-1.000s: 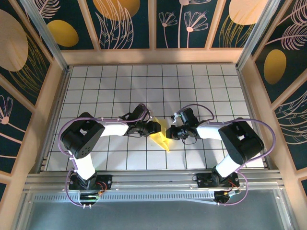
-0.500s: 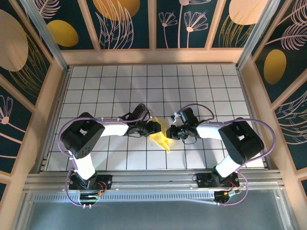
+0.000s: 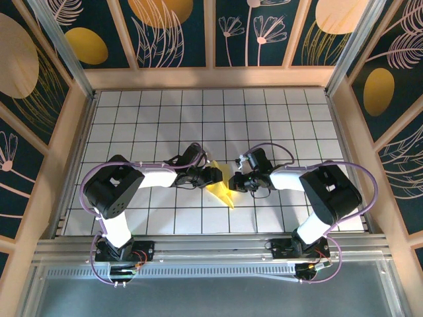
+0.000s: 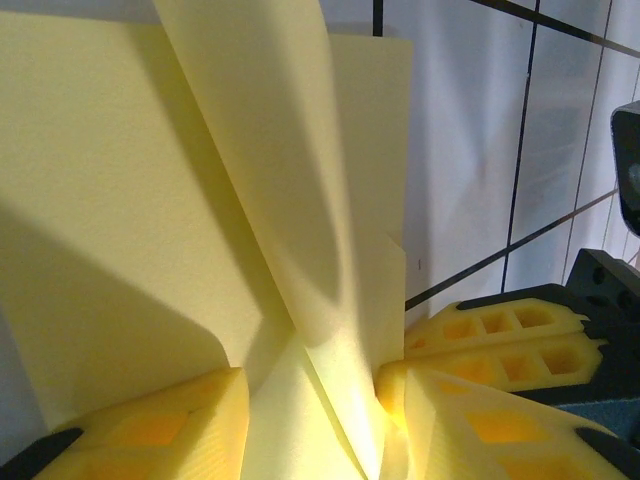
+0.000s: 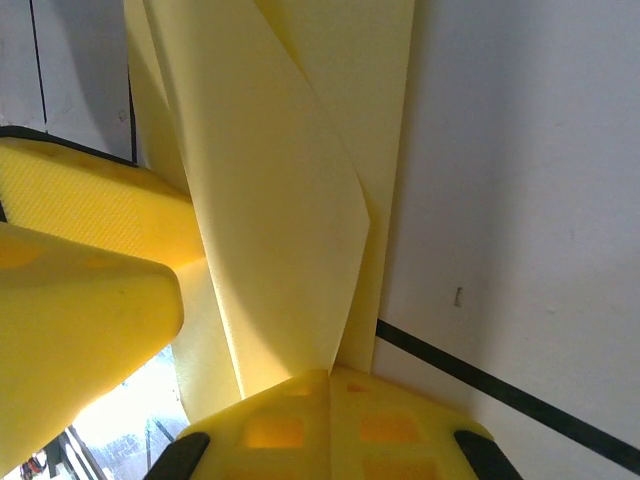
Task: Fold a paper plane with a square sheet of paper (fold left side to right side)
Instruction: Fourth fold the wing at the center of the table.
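Pale-yellow creased paper sheet [image 3: 223,191] runs near-to-far between grippers — right gripper [image 3: 232,182] clamps its ridge; left gripper [image 3: 217,177] straddles it, fingers apart.

Pale-yellow paper [image 3: 225,191]; white table [image 3: 165,119], black grid lines.

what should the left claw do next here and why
Probably close the left claw on the folded paper: its jaws stand apart around a raised flap without pinching it, while the right claw is shut on the paper and can hold it still.
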Robot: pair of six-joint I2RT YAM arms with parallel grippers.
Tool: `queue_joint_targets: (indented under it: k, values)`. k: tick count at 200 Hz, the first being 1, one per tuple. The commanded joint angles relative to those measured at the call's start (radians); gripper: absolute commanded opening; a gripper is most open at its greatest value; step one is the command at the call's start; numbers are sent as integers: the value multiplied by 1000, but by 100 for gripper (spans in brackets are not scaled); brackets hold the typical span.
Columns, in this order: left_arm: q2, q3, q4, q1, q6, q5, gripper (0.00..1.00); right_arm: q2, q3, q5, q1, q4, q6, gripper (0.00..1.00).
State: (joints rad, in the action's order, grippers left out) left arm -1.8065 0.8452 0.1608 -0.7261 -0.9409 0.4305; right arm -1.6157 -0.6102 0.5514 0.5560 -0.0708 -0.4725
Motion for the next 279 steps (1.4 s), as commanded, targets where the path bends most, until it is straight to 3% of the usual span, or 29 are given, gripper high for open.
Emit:
queue_joint_targets:
  k: [1, 99, 106, 126, 142, 200, 279]
  values:
    - [-16, -17, -40, -4, 2, -34, 47, -49, 5, -49, -4, 54, 11, 0]
    - [150, 44, -168, -2, 57, -150, 56, -58, 29, -53, -4, 54, 1, 0]
    - [157, 42, -166, -3, 60, -145, 53, -57, 28, -53, -4, 55, 2, 0]
    - [150, 42, -114, -3, 76, -72, 18, -55, 27, -54, -4, 57, 3, 0]
    - [115, 49, -55, -4, 70, 12, 9, -56, 28, -59, -4, 57, 3, 0]
    - [-19, 95, -17, -5, 87, 83, 5, -56, 23, -70, -4, 75, 6, 0]
    - [-73, 83, -105, -6, 123, -29, 4, -64, 13, -105, -4, 127, 27, 0]
